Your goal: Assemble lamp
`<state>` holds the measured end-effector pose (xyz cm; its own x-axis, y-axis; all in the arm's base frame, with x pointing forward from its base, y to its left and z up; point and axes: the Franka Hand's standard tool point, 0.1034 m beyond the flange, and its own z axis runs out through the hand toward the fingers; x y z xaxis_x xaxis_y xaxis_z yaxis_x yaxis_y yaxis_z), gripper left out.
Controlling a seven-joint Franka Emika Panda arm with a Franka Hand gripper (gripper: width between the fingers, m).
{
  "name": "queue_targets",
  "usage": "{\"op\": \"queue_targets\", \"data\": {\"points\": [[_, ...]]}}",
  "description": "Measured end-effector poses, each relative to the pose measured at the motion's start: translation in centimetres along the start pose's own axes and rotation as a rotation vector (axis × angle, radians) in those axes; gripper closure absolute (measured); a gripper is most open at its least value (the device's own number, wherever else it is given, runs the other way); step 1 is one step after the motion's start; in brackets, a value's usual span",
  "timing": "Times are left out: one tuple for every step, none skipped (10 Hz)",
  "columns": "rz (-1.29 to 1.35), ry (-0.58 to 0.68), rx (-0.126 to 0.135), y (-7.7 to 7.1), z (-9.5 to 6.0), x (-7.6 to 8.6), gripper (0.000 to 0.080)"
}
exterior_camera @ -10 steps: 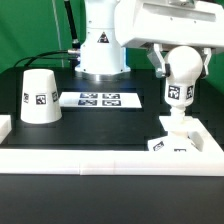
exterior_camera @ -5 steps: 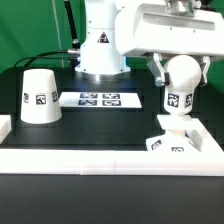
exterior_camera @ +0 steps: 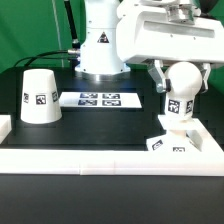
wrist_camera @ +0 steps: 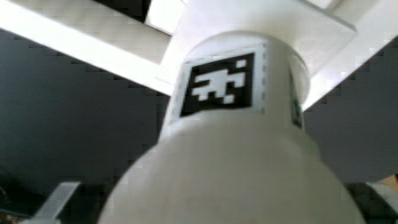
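The white ball-topped bulb [exterior_camera: 184, 82] stands with its foot on the flat square base [exterior_camera: 166, 143] at the exterior view's right, and its tag is tilted. My gripper [exterior_camera: 181, 78] is shut on the bulb's ball, one light grey finger on each side. In the wrist view the bulb [wrist_camera: 222, 120] fills the frame, its tag faces the camera, and the fingertips [wrist_camera: 50, 198] show only at the edges. The cone shade [exterior_camera: 38, 95] stands apart on the black table at the exterior view's left.
The marker board [exterior_camera: 100, 99] lies flat between the shade and the bulb. The robot pedestal [exterior_camera: 100, 50] stands behind it. A low white wall [exterior_camera: 100, 160] runs across the table and up both sides.
My gripper has come down a little with the bulb. The bulb's tag has moved lower. The shade has not moved.
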<state>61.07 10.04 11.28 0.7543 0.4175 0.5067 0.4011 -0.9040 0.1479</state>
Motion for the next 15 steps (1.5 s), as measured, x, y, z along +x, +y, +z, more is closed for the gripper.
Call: {"op": "queue_targets", "data": {"points": [[0.0,0.001,0.0,0.0,0.0,0.0,0.0222],[0.0,0.001,0.0,0.0,0.0,0.0,0.0222],[0.0,0.0,0.0,0.0,0.0,0.0,0.0124],[0.0,0.0,0.0,0.0,0.0,0.0,0.0107],[0.0,0.0,0.0,0.0,0.0,0.0,0.0107],[0.0,0.001,-0.001,0.0,0.0,0.0,0.0101],[0.001,0.005,-0.002,0.1,-0.4,0.3,0.0101],[0.0,0.006,-0.002,0.2,-0.7,0.5,0.0101],[0.0,0.008,-0.002,0.2,-1.0,0.7,0.0101],[0.0,0.013,-0.004,0.3,-1.4,1.0,0.0101],[0.001,0.016,-0.006,0.5,-1.7,1.3,0.0101],[0.002,0.018,-0.007,0.7,-2.0,1.5,0.0101],[0.003,-0.01,0.007,0.5,-2.1,1.5,0.0101],[0.003,-0.006,0.004,0.7,-2.2,1.7,0.0101],[0.005,-0.01,0.004,0.9,-2.0,1.5,0.0101]]}}
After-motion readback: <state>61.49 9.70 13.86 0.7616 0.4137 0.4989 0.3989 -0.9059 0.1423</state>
